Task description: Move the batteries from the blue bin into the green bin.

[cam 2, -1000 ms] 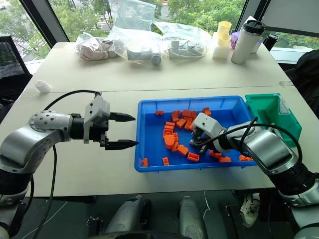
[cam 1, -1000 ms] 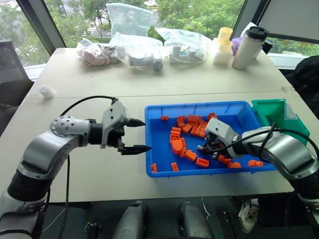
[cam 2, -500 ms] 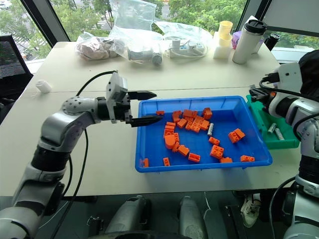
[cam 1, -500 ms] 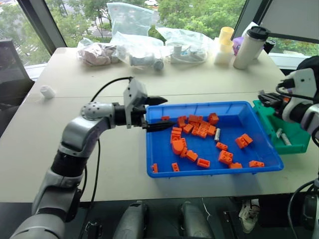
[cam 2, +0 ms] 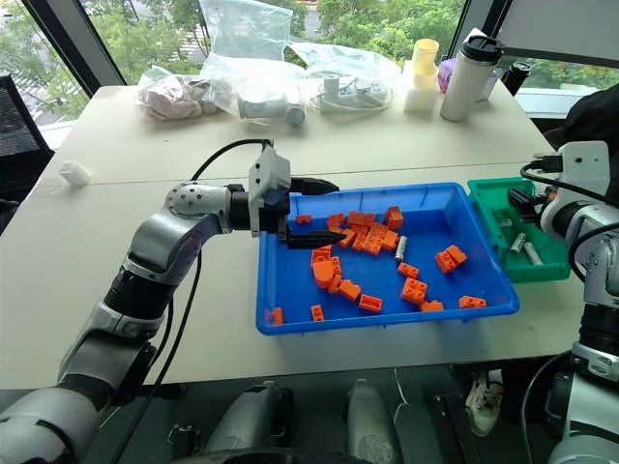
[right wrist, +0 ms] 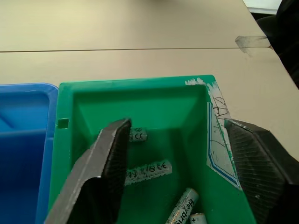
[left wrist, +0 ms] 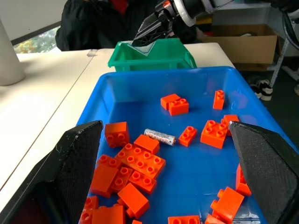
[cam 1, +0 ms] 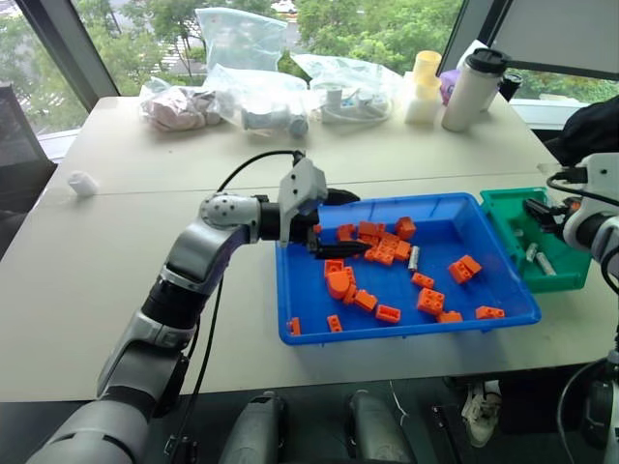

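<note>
Batteries [right wrist: 148, 170] lie in the green bin [right wrist: 140, 100], at least three of them on its floor, one partly hidden behind a finger of the right hand [right wrist: 182, 154]. That hand hangs over the green bin with its two black fingers spread wide and nothing between them. One more battery [left wrist: 159, 136] sits in the blue bin [cam 1: 503, 319], a small silver cylinder lying flat among the orange bricks [cam 1: 372, 244], just beside the main heap and near the middle of the tray.

The left hand [cam 1: 340, 224] reaches in over the blue bin's far-left corner, pointing across the tray toward the green bin. Its fingers stand well apart and hold nothing; one is above the far rim, the other high over the bricks. From its wrist the loose battery is straight ahead, between the two fingers but well beyond them.

The green bin stands right against the blue bin's right-hand end, both on the pale desk [cam 1: 106, 242]. Bricks are scattered over the tray, a thick cluster toward the far side and singles along the near rim.

Farther back on the desk are clear plastic bags [cam 1: 261, 92], a tall white tumbler with a dark lid [cam 1: 472, 89] and a stack of pale cups [cam 1: 422, 85].
</note>
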